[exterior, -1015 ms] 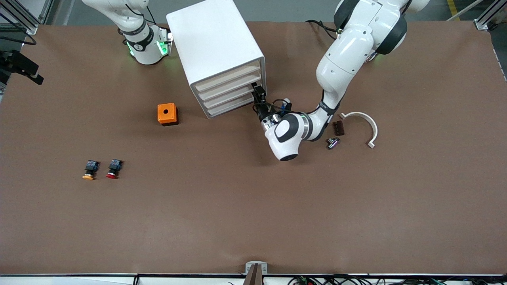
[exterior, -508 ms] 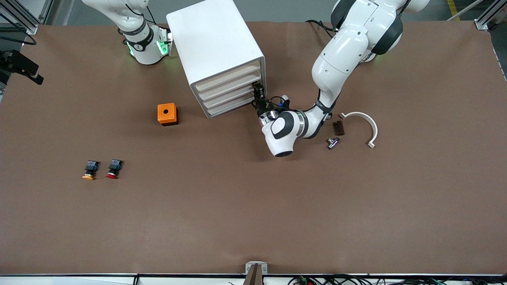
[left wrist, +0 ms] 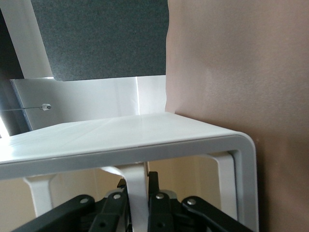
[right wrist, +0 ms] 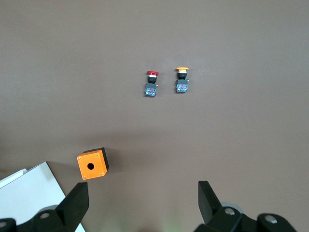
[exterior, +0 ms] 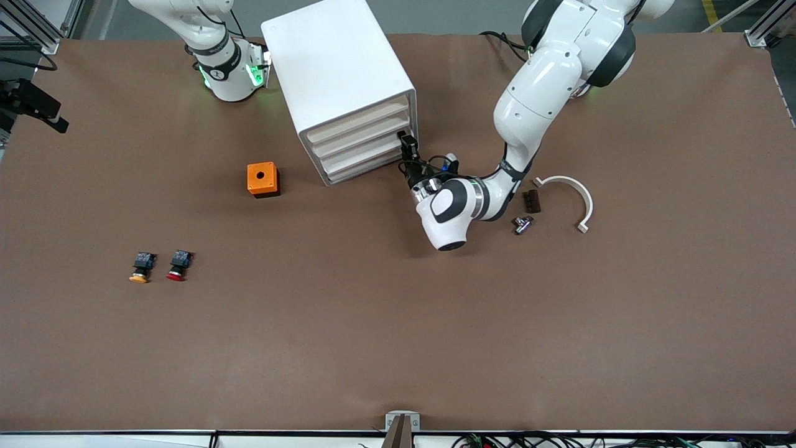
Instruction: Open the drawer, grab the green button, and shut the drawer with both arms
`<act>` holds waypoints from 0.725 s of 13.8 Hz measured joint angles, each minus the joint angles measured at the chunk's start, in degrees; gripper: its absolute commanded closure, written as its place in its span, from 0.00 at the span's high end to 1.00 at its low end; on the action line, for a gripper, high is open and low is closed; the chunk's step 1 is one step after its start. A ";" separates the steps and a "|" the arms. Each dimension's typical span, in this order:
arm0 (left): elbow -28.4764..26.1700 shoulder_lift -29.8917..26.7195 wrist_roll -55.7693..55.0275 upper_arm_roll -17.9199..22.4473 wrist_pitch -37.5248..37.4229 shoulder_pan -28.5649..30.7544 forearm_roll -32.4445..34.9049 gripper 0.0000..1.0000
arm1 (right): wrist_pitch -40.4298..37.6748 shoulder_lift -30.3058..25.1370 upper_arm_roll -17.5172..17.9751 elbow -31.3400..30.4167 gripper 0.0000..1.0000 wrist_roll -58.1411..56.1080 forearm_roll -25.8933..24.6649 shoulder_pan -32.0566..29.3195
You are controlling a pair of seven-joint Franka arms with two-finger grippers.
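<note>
Brown tabletop fills the frame, with a white cabinet (exterior: 341,87) at upper centre. Reaching from the upper right, the left gripper (exterior: 408,147) is clenched on the edge of a lower drawer (exterior: 364,159), which sits almost closed. At upper left the right gripper (right wrist: 142,205) waits high up, jaws released. Orange-capped (exterior: 140,267) and red-capped (exterior: 178,266) buttons lie at lower left; no green button shows.
</note>
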 measured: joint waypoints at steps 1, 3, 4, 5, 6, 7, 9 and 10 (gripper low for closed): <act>0.08 0.00 0.00 0.01 0.00 0.50 0.00 0.12 | 0.00 0.00 0.00 -0.01 1.00 0.00 0.00 0.00; 0.25 0.00 0.00 0.08 0.01 1.76 0.00 0.14 | -0.04 0.00 0.00 -0.03 1.00 0.00 0.00 0.00; 0.33 0.00 0.00 0.14 0.02 2.66 0.00 0.14 | -0.06 0.00 0.00 -0.06 1.00 0.00 0.00 0.00; 0.40 0.00 0.00 0.16 0.02 3.78 0.00 0.14 | -0.06 0.00 0.00 -0.09 1.00 0.00 0.00 0.00; 0.44 0.00 0.00 0.17 0.06 4.98 0.00 0.14 | -0.06 0.00 0.00 -0.10 1.00 0.00 0.00 0.00; 0.48 0.00 0.00 0.18 0.19 6.13 0.00 0.16 | -0.05 -0.01 -0.02 -0.09 1.00 0.00 0.00 0.00; 0.90 0.00 0.00 0.20 0.66 8.03 0.00 0.18 | 0.00 -0.04 -0.04 -0.03 1.00 0.00 0.00 0.00; 1.23 0.00 0.00 0.27 0.91 8.71 0.00 0.19 | 0.02 -0.04 -0.09 0.09 1.00 0.00 -0.01 0.00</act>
